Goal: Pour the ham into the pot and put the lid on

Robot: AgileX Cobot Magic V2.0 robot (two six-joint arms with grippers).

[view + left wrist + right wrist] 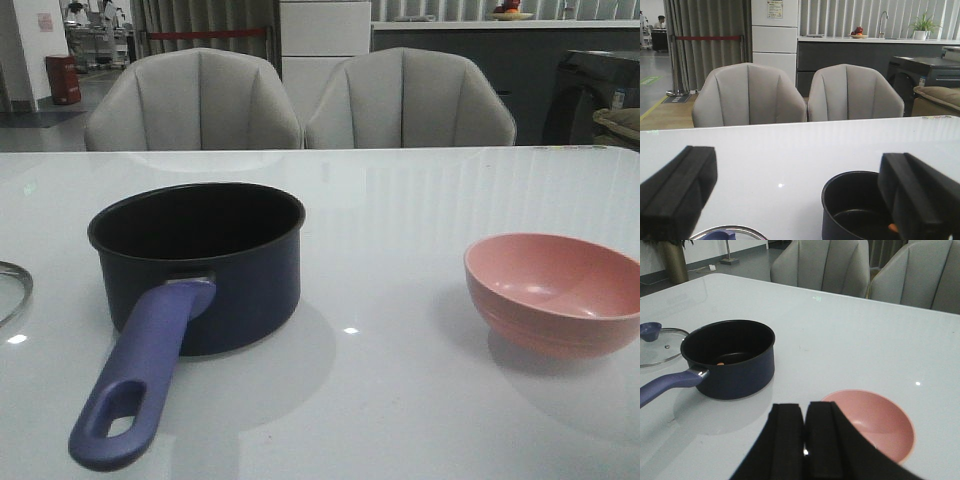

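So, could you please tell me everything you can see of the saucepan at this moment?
The saucepan is a round, dark navy pot with a black inside and straight walls, standing upright and uncovered on the white table. Its long blue-purple handle, joined by a steel collar, points toward the camera and ends in an oval hole. A small orange ham piece lies on its bottom. The glass lid rests on the table beside it, apart; nothing grips the pot.

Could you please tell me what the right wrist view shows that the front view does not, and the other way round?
Only the right wrist view shows the closed right gripper, the clear glass lid's blue-purple knob and a small orange ham piece inside the pot. Only the front view shows the handle's oval hole. Both show the dark navy saucepan and the salmon-pink round bowl.
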